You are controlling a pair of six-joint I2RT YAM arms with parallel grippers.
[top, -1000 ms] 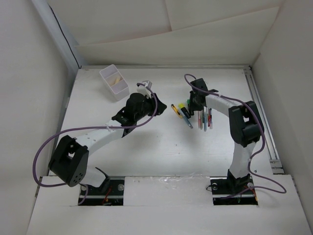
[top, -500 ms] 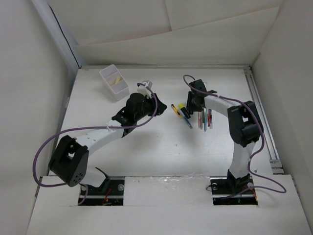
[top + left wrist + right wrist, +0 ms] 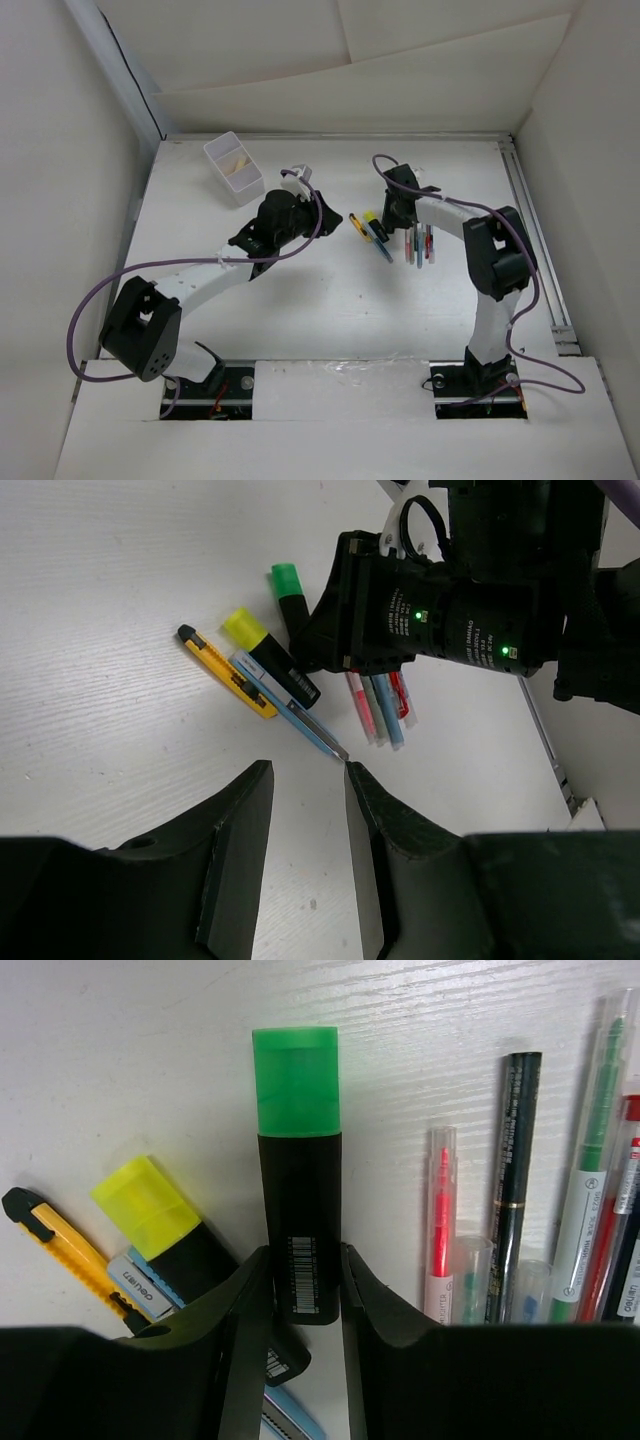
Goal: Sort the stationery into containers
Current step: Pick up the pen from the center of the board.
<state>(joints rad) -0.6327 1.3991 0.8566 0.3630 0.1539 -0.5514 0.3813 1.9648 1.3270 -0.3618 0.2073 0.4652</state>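
Note:
The white tray (image 3: pixel 233 168) stands at the far left, with something pale in one compartment. Stationery lies mid-table. My right gripper (image 3: pixel 300 1260) is shut on the black body of a green-capped highlighter (image 3: pixel 298 1150), which is held above the table. It also shows in the left wrist view (image 3: pixel 287 585). Beside it are a yellow highlighter (image 3: pixel 150 1210), a yellow cutter (image 3: pixel 60 1245) and a row of pens (image 3: pixel 520 1190). My left gripper (image 3: pixel 308 770) is open and empty, low over bare table just short of a blue cutter (image 3: pixel 300 720).
White walls close in the table on the left, back and right. A metal rail (image 3: pixel 535 240) runs along the right edge. My right arm's purple cable (image 3: pixel 440 205) loops above the pens. Bare table lies between the tray and the stationery.
My right gripper has shifted slightly toward the far left over the highlighters. The left arm has not visibly moved.

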